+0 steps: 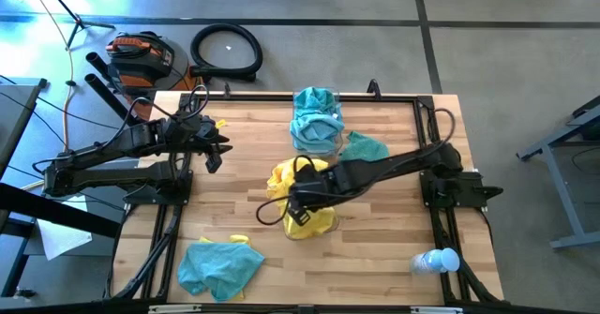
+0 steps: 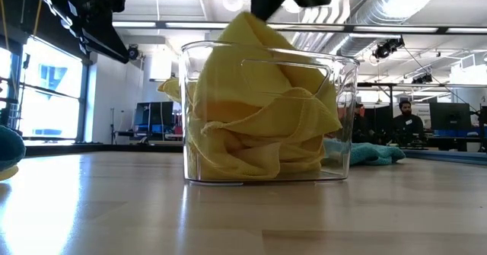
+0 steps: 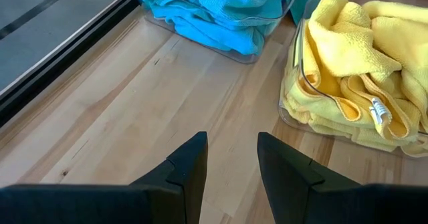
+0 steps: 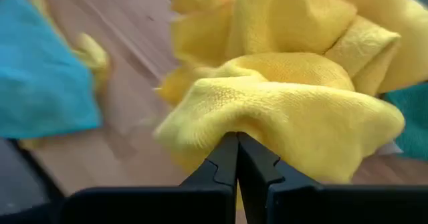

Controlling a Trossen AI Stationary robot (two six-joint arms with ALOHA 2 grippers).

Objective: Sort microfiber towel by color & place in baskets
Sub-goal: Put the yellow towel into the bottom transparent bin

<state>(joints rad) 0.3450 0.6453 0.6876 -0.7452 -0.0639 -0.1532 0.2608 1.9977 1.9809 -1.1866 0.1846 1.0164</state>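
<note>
- The right gripper (image 4: pixel 237 158) is pinching a yellow towel (image 4: pixel 287 103) between closed fingers, over the basket (image 2: pixel 344 118) stuffed with yellow cloths
- The left gripper (image 3: pixel 231 167) is hovering empty, fingers narrowly parted; the blue-filled basket (image 1: pixel 316 127) is sitting just beyond
- No writing is readable

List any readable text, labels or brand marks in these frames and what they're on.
No text can be read in any view.
White tag sewn to a yellow towel in the basket: too small to read.
Clear bottle at the table edge: no legible label.
Orange and black device on the floor: any marking is too small.
Screens in the room behind, in the low view: blurred.
</note>
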